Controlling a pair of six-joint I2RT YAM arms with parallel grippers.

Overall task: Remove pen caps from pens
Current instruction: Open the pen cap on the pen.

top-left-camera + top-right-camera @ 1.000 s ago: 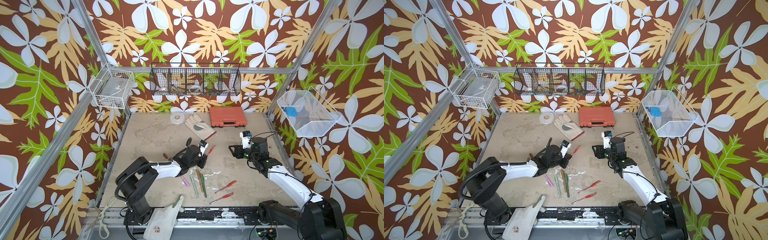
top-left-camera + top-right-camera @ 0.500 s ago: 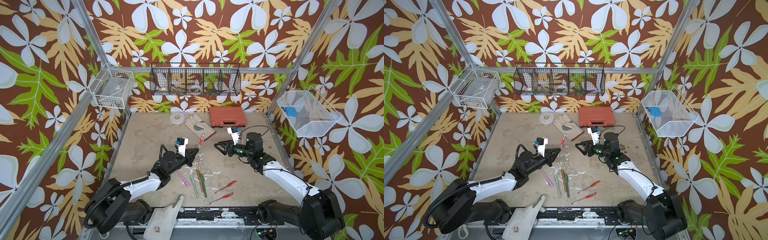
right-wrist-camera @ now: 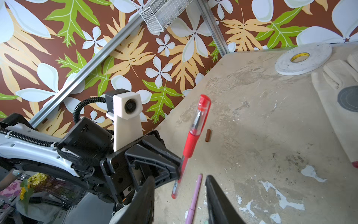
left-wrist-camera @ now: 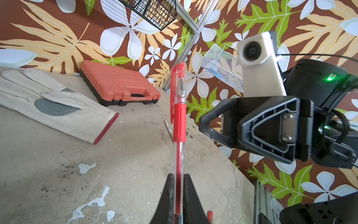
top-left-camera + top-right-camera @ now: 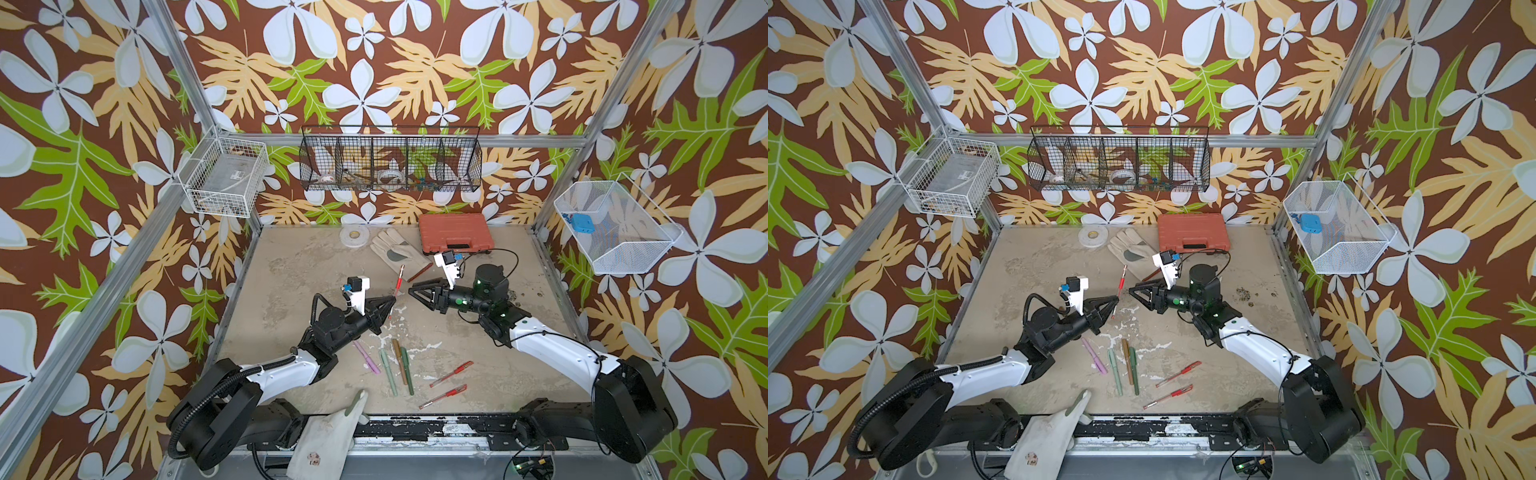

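In both top views the left gripper (image 5: 392,299) pinches a red pen (image 5: 398,284) low on the barrel. The cap (image 5: 401,270) stands out past its fingertips, clear of the table (image 5: 291,282). The right gripper (image 5: 411,291) is spread and empty, its tips just beside the pen. If it closes at this height it would likely catch the rubber grip or the left fingertips instead of the cap. In front of the left fingers lie the spare pens (image 5: 1125,365), which a dipping wrist could scatter. The left wrist view shows the fingers (image 4: 170,194) pressed on the thin clear barrel. That hold is narrow, so a sideways tug may swivel the pen or slide it out. Bare table lies beyond the tips, with the glove (image 4: 58,108) and case (image 4: 120,85) well apart. In the right wrist view the fingers (image 3: 215,197) gape with only the pen's tail between them, and the cap sits far past the tips. An off-axis pull could snag the clip. A brown cap (image 3: 208,135) lies loose beyond the pen, with free room around it.
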